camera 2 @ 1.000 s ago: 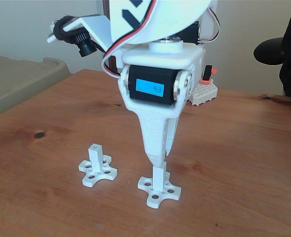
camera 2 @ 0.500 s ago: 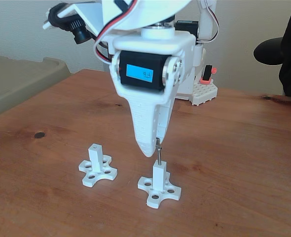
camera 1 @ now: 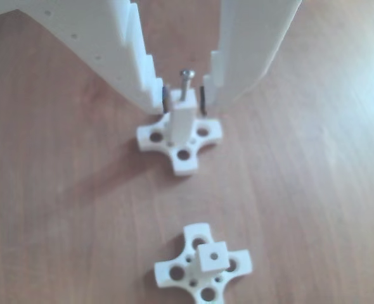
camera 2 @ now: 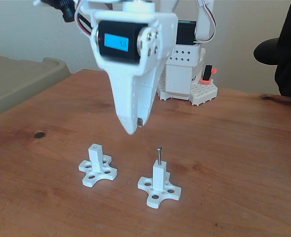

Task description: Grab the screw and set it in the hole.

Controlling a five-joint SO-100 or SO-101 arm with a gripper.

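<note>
The screw point(camera 2: 158, 154) stands upright in the hole of the right white post point(camera 2: 159, 180), its head well above the post top. My white gripper point(camera 2: 135, 126) hangs open above and left of it, touching nothing. In the other view the screw point(camera 1: 186, 83) rises from the post point(camera 1: 180, 123) between my two spread fingers point(camera 1: 139, 76), with my gripper point(camera 1: 184, 104) clear of it on both sides. A second white post point(camera 2: 96, 165) stands to the left, and its small end hole point(camera 1: 213, 256) is unfilled.
The wooden table point(camera 2: 234, 158) carries the arm's white base point(camera 2: 182, 74) at the back, with an orange-and-black part point(camera 2: 207, 74) beside it. A beige bin point(camera 2: 17, 84) borders the table on the left. A black chair point(camera 2: 278, 49) sits at the far right.
My gripper has let go of the screw and risen up and to the left, away from the right post. The screw stays standing in that post.
</note>
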